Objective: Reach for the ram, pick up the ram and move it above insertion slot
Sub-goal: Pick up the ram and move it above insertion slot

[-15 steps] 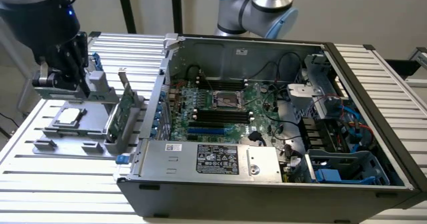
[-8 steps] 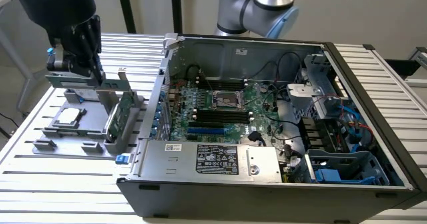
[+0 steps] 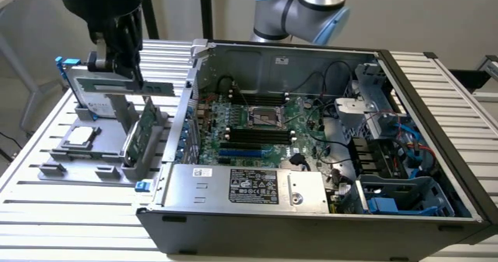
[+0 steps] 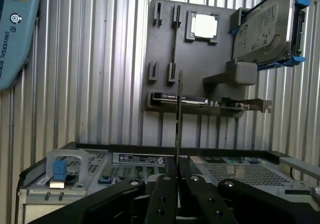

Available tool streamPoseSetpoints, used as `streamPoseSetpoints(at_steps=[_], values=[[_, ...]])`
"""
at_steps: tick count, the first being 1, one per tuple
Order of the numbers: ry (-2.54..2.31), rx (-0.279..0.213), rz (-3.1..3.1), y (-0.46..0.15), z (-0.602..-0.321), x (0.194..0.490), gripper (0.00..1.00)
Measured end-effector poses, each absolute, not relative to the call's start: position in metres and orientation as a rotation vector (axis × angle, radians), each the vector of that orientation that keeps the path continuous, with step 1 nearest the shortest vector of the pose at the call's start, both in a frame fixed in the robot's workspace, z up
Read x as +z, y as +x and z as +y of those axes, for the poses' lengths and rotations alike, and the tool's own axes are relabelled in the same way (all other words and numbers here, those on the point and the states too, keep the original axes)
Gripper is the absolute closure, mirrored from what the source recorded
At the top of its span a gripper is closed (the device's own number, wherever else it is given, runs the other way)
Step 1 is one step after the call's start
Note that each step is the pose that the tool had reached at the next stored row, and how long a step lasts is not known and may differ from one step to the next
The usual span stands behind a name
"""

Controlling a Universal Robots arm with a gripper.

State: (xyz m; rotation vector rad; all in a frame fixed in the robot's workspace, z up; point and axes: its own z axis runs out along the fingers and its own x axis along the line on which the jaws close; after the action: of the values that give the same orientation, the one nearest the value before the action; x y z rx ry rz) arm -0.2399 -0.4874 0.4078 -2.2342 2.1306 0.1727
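Gripper (image 4: 177, 184) jaws stand narrow, pinched on the ram (image 4: 178, 112), which the wrist view shows edge-on as a thin dark strip rising from between the two black fingers (image 4: 162, 199). From the exterior view the same ram (image 3: 139, 87) reads as a long, thin green board held level beneath the dark gripper (image 3: 125, 69), lifted clear above the grey parts holder (image 3: 93, 151) at the exterior view's left, well apart from the motherboard.

That exterior view also gives the open computer case (image 3: 311, 215) lying on the slatted aluminium table (image 3: 78, 215), with the green motherboard (image 3: 257, 128) inside, its black memory slots (image 3: 260, 136) side by side near the CPU socket (image 3: 265, 117), and a labelled power supply (image 3: 249, 186) along the near edge. A larger green expansion card (image 3: 140, 135) stands upright in the holder, and a processor chip (image 3: 80, 136) lies flat beside it.

Looking down past the ram, the wrist view shows the holder (image 4: 200, 59) face-on with its small slotted clips, the square processor chip (image 4: 205, 26), a hard drive (image 4: 264, 29) in a blue-clipped bracket, and the expansion card (image 4: 200, 101) seen from its edge. A teach pendant (image 4: 15, 34) lies on the table, and the case rim (image 4: 150, 159) is close to the fingers.
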Motion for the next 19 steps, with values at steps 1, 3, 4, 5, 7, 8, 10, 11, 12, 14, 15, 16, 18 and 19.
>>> streamPoseSetpoints(at_steps=[1,3,4,5,7,8,10,11,12,14,15,16,18,19], values=[[-2.232,0.179,2.126,-0.235,-0.487,0.408,0.87],[-2.228,0.19,2.118,-0.226,-0.487,0.409,0.87],[-2.226,0.196,2.114,-0.222,-0.487,0.409,0.87],[-2.224,0.201,2.11,-0.218,-0.487,0.41,0.87],[-2.221,0.212,2.102,-0.21,-0.487,0.41,0.87],[-2.22,0.216,2.098,-0.207,-0.487,0.41,0.87],[-2.22,0.222,2.092,-0.199,-0.487,0.41,0.87],[-2.221,0.223,2.089,-0.196,-0.487,0.41,0.87],[-2.222,0.224,2.087,-0.193,-0.487,0.41,0.87],[-2.225,0.225,2.084,-0.187,-0.487,0.41,0.87],[-2.226,0.225,2.082,-0.184,-0.487,0.41,0.87],[-2.227,0.225,2.081,-0.181,-0.487,0.41,0.87],[-2.229,0.225,2.079,-0.175,-0.487,0.41,0.87],[-2.23,0.224,2.078,-0.172,-0.487,0.41,0.87]])
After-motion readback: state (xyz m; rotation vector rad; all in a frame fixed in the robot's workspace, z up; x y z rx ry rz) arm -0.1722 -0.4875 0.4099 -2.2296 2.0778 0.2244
